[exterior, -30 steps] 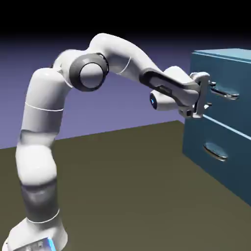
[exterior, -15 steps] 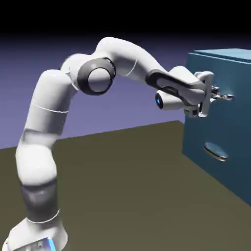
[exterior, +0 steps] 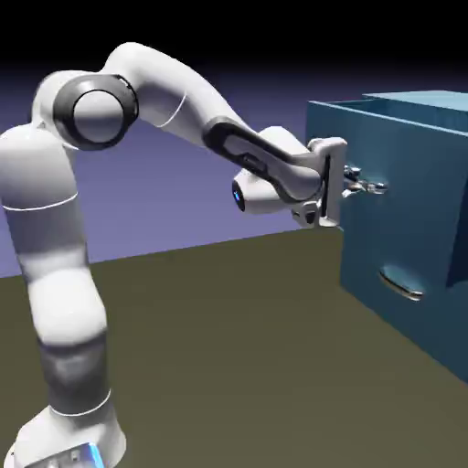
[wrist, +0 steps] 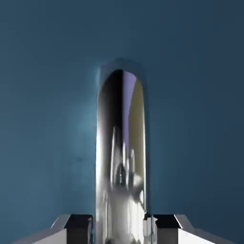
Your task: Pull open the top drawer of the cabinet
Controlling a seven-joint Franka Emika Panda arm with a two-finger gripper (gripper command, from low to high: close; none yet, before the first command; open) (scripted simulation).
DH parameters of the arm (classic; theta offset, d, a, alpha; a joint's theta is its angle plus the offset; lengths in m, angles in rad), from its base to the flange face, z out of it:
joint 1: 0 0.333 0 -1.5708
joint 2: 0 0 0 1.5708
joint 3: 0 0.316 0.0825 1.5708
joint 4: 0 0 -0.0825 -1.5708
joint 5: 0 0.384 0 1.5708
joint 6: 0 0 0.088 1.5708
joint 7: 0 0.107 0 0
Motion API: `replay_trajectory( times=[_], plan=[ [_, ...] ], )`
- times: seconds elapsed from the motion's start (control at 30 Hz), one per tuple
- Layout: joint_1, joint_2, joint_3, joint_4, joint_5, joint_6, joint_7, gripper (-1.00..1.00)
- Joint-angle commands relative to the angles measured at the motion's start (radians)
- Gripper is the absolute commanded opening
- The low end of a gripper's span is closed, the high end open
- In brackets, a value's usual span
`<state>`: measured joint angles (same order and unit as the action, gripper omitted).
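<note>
The pincer (exterior: 358, 186) is being kept clamped shut on the silver handle (wrist: 121, 157) of the top drawer (exterior: 402, 174), which is standing partly drawn out of the cabinet (exterior: 430, 302). The drawer lies straight beyond the pincer, so any pull is being directed back along the arm.

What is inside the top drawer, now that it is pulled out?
Nothing can be told: the exterior view shows only the top drawer's front, side and rim, from only slightly above its opening. The end effector grips its handle.
</note>
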<state>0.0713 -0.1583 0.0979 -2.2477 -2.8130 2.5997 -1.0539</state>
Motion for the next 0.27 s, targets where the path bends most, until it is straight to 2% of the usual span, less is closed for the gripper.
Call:
replay_trajectory(
  times=[0.0,0.1,0.13,0.23],
  plan=[
    [0.001,-0.034,0.002,-0.036,0.005,-0.001,0.000,-1.00],
    [0.005,-0.135,0.009,-0.137,0.021,-0.003,-0.002,-1.00],
    [0.005,-0.135,0.009,-0.137,0.021,-0.003,-0.002,1.00],
    [0.008,-0.207,0.015,-0.202,0.036,0.004,-0.007,1.00]
  ],
)
